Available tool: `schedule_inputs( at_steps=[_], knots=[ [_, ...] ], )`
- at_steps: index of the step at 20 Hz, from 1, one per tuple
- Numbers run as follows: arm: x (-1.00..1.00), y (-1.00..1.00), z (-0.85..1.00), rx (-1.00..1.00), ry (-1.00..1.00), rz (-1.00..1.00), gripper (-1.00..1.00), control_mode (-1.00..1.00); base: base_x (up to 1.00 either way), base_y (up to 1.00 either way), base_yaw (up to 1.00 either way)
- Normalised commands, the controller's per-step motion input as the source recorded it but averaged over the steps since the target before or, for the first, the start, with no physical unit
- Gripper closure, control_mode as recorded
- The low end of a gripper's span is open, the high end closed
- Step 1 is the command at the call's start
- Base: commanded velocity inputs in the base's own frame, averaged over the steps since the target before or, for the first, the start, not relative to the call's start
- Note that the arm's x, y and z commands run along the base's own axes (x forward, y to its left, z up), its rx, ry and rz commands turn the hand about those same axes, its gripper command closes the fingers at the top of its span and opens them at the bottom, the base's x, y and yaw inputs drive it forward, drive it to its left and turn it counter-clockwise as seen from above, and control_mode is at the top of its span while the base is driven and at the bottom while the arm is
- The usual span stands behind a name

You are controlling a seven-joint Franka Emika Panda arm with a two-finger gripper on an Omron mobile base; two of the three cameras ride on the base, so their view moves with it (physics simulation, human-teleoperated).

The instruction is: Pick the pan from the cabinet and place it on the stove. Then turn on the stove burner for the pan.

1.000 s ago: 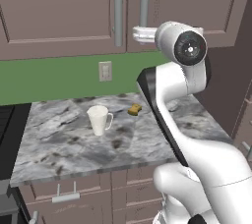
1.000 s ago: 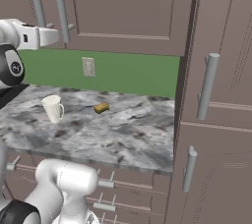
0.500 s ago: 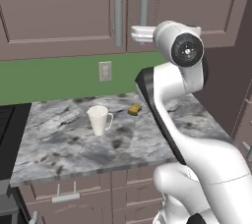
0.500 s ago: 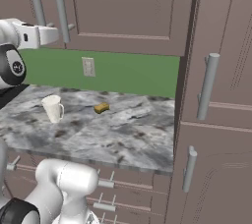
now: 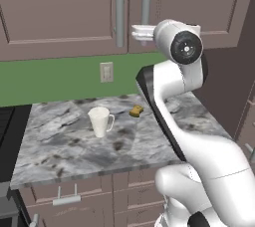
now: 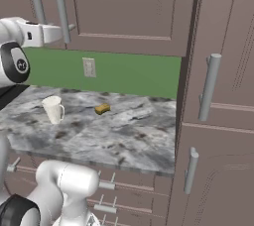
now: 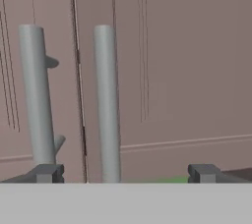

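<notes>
A simulated kitchen: a grey marbled counter [image 5: 74, 146] runs below a green backsplash, with mauve-brown cupboards above and a tall unit closing the right side. Nearest on the counter, toward seven o'clock of the left base view's centre, stands a white mug [image 5: 100, 121], upright, handle to the right. Just past it, at about four o'clock of the wall socket [image 5: 106, 71], lies a small yellow-brown sponge [image 5: 136, 110], apart from the mug. At nine o'clock in that view the dark edge of the stove [image 5: 9, 136] adjoins the counter.

Higher and farther back, the gripper [image 7: 124, 174] is raised to the cabinet [image 5: 60, 12], both of whose doors are closed. Its jaws are spread wide and hold nothing; the right door's silver bar handle [image 7: 107, 102] stands ahead of the fingertips [image 7: 47, 173], untouched. The left door's handle [image 7: 35, 93] sits at about ten o'clock in the hand view. The pan cannot be seen behind the closed doors.
</notes>
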Motion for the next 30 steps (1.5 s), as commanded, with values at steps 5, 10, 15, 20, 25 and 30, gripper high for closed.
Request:
schedule_inputs(
  at_steps=[5,10,15,20,25,30],
  knots=[
    [0.35,0.0,0.0,0.0,0.04,0.0,-1.0,-1.0,0.0,0.0,0.0],
    [0.46,0.0,0.0,0.0,0.05,0.0,-1.0,-1.0,0.0,0.0,0.0],
    [0.43,0.02,0.0,0.0,0.04,0.0,-1.0,-1.0,0.0,0.0,0.0],
    [0.46,0.14,0.0,0.0,0.03,0.0,-1.0,-1.0,0.0,0.0,0.0],
    [0.43,0.19,0.0,0.0,0.04,0.01,-1.0,-1.0,0.0,0.0,0.0],
    [0.33,-0.03,0.0,0.0,0.03,0.05,-1.0,-1.0,0.0,0.0,0.0]
  ],
)
